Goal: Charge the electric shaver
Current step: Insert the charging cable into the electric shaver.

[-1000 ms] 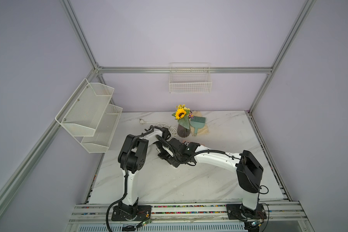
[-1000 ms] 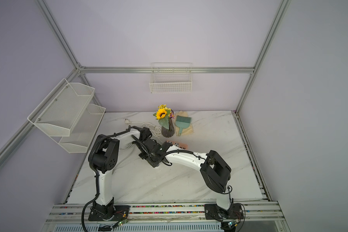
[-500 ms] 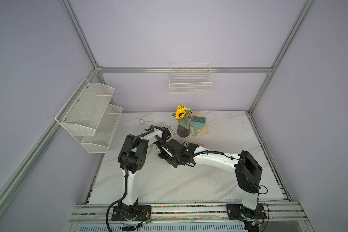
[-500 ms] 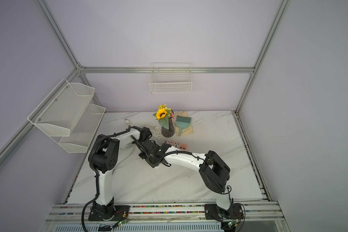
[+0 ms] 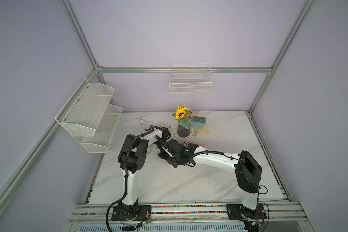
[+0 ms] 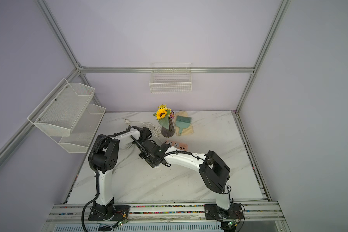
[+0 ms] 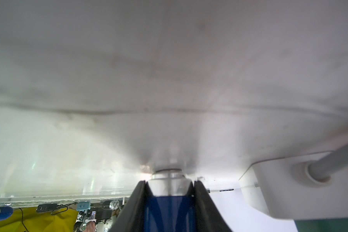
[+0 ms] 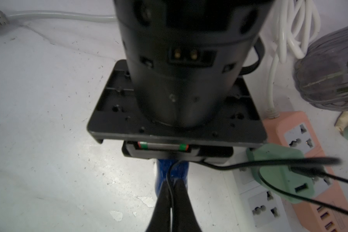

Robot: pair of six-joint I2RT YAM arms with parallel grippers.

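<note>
At lower centre, the left gripper (image 7: 170, 183) is bracing the electric shaver (image 7: 170, 211) so the right gripper (image 8: 172, 186), pinching the black cable (image 8: 225, 167), is apparently seating its plug.

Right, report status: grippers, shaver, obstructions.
Left gripper shut on shaver, head at table. Right gripper shut on cable at shaver's tail. Cable runs to green adapter at pink strip. No obstruction seen.

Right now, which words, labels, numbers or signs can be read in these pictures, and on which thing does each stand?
No text can be read in any view.
Power strip: a faint mark beside its USB ports, too blurred to read.
Adapter: no print shows.
Shaver: no label shows.
Clutter beyond the table edge in the left wrist view: too small to read.
</note>
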